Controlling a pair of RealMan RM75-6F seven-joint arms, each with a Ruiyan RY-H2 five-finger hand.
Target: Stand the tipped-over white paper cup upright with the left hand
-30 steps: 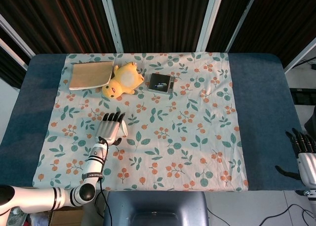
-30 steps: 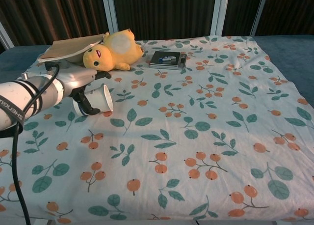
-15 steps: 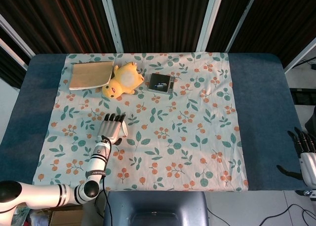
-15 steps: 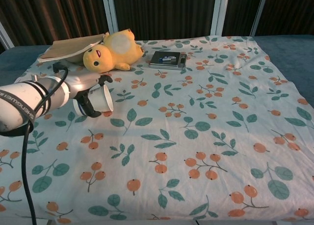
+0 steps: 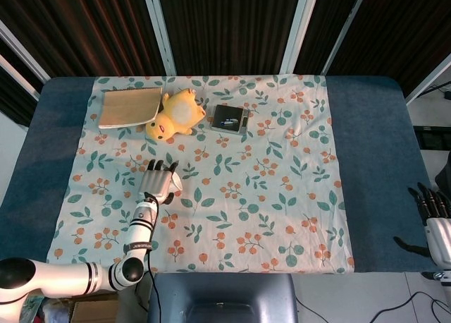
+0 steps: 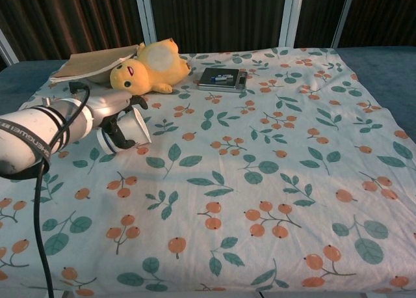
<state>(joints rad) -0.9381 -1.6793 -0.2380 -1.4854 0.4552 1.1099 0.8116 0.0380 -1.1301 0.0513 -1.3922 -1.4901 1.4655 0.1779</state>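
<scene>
The white paper cup (image 6: 133,127) lies on its side on the floral cloth, left of centre, with its mouth toward the right. My left hand (image 6: 112,114) reaches over it from the left, the fingers wrapped over the top and the thumb under the rim. In the head view the left hand (image 5: 158,181) covers most of the cup (image 5: 175,186), leaving only a white sliver of it showing. My right hand (image 5: 435,220) hangs off the table's right edge, fingers spread and holding nothing.
A yellow plush toy (image 5: 175,114) and a brown book (image 5: 129,106) lie at the back left. A small dark scale (image 5: 230,118) sits behind the centre. The floral cloth (image 5: 282,196) covers the blue table (image 5: 366,161).
My left hand has closed more tightly round the cup. The cup's mouth has turned a little, so its rim shows as a narrower oval. The right hand has barely moved.
</scene>
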